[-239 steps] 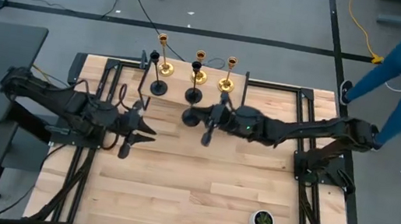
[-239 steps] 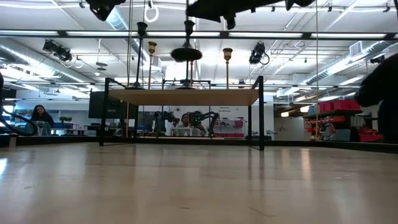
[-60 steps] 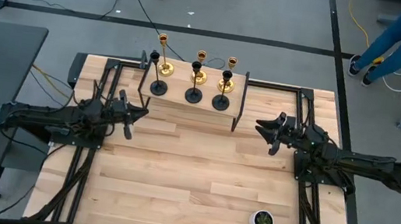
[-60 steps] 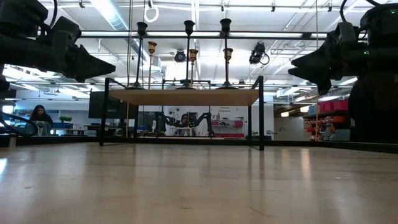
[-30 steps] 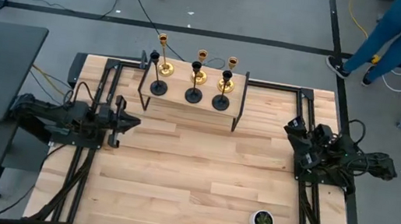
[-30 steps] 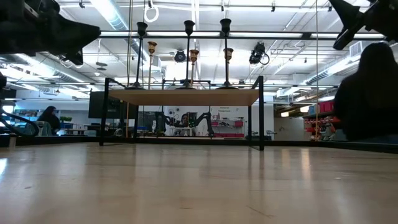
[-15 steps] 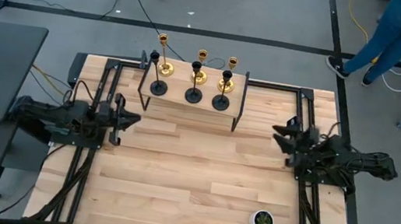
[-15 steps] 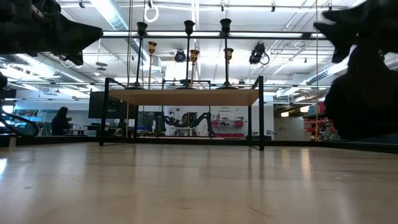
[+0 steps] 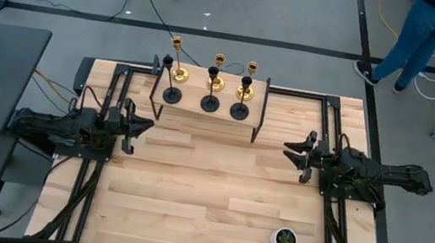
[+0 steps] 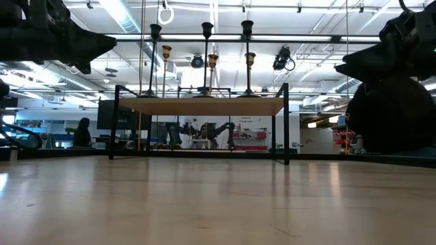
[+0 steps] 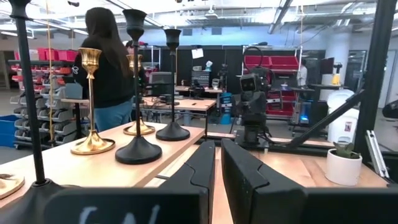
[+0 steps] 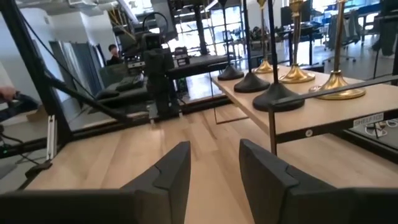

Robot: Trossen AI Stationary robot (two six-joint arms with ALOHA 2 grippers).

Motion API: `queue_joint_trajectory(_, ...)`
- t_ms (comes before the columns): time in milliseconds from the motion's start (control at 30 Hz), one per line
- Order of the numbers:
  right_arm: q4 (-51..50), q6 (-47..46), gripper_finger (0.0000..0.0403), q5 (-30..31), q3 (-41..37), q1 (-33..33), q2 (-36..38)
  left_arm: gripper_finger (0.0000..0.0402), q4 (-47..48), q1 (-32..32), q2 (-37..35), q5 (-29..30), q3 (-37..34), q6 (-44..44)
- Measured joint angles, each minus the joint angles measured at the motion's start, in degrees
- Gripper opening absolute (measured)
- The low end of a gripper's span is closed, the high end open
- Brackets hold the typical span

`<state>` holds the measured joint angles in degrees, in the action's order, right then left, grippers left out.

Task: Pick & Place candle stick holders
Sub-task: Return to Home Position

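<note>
Candle stick holders point(image 9: 210, 103): all 6 upright on small black-framed shelf point(image 9: 189, 111) at far edge of bench point(image 9: 207, 197). 3 black in row nearer bench centre, 3 gold in row behind, bases apart. Left gripper point(image 9: 147, 122) hovers off shelf's left end, empty; its fingers point(image 11: 202, 165) drawn close together, only a thin slit btwn them. Right gripper point(image 9: 289, 149) hovers off shelf's right end, also empty; its fingers point(image 12: 171, 168) spread w/ clear gap. Shelf's dark legs stand btwn each gripper and the holders. White pot w/ green plant point(image 9: 286, 240) sits near bench's front right corner, well apart from shelf. Person in jeans point(image 9: 422, 31) on floor beyond bench, right side.
</note>
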<state>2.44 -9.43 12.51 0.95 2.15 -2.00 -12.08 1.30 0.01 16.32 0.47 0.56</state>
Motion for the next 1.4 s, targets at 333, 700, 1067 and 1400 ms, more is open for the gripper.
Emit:
queue_joint_trajectory(333,0.04,-0.61,0.0137,0.05,0.0,0.0,0.0,0.0032,-0.03,-5.45,-0.01,-1.09,0.0,0.0)
queue_joint_trajectory(700,0.06,-0.59,0.0137,0.12,0.0,0.0,0.0,0.0032,-0.06,-1.89,-0.02,-3.41,-0.02,0.0)
queue_joint_trajectory(1067,0.06,-0.59,0.0137,0.1,0.0,0.0,0.0,0.0032,-0.08,-4.58,-0.02,-3.93,-0.02,0.0)
queue_joint_trajectory(1400,0.06,-0.59,0.0137,0.1,0.0,0.0,0.0,0.0032,-0.08,-2.68,-0.02,-3.32,-0.02,0.0)
